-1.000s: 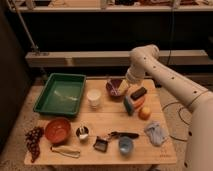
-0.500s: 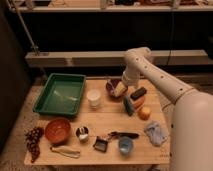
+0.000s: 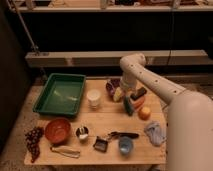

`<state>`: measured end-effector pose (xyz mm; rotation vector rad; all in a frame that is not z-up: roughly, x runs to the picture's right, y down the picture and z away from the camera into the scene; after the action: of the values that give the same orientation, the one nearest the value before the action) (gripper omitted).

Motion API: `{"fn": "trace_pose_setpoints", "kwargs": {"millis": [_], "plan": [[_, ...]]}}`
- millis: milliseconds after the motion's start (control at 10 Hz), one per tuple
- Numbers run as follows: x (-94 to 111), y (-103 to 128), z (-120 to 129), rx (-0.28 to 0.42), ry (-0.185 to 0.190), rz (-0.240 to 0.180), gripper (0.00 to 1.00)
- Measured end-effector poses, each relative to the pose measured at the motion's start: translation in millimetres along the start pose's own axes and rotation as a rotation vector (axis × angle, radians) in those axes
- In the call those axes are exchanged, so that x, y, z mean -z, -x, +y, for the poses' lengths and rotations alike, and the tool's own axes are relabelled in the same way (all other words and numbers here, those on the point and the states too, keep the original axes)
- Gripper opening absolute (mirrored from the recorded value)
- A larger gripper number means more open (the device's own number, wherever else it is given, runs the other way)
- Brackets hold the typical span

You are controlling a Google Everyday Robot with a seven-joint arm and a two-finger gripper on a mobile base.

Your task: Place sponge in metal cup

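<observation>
— Gripper (image 3: 122, 93) first: hangs low at the far side of the table (image 3: 100, 117), by the rim of the purple bowl (image 3: 113, 86) and just above the sponge (image 3: 128, 106).

— Clenched or released?

— Cannot tell; tucked under the wrist from this angle. Seems to be carrying nothing, though that is only a guess.

— And the sponge?

— Lies flat on the wood, teal side showing, touching or nearly touching the carrot (image 3: 137, 103), with the black block (image 3: 138, 92) just behind. Not lifted, as far as can be seen.

— And the metal cup (image 3: 82, 133)?

— Stands upright near the front edge, just beside the orange bowl (image 3: 57, 130), well apart from the sponge. Bright inside, nothing teal in it.

— So how far along?

— Barely started, by the look of it. Probably at the reach-and-grasp step, no more.

— Left to do?

— Nearly all of it: close on the sponge, lift it clear of carrot and block, carry it toward the front, past the white cup (image 3: 93, 97), then let go over the cup.

— Anything tight?

— Likely the fit. Looks longer than the cup's mouth, so may have to go in end first, or end up propped on the rim.
</observation>
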<state>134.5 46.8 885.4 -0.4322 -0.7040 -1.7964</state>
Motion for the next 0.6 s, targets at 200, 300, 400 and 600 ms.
{"fn": "trace_pose_setpoints", "kwargs": {"millis": [200,300,400,600], "plan": [[-6,7,4,-0.032,0.020,0.007,0.80],[-8,8,6,-0.039,0.028,0.009,0.80],[-10,10,7,-0.049,0.032,0.016,0.80],[-14,13,10,-0.058,0.029,0.030,0.80]]}}
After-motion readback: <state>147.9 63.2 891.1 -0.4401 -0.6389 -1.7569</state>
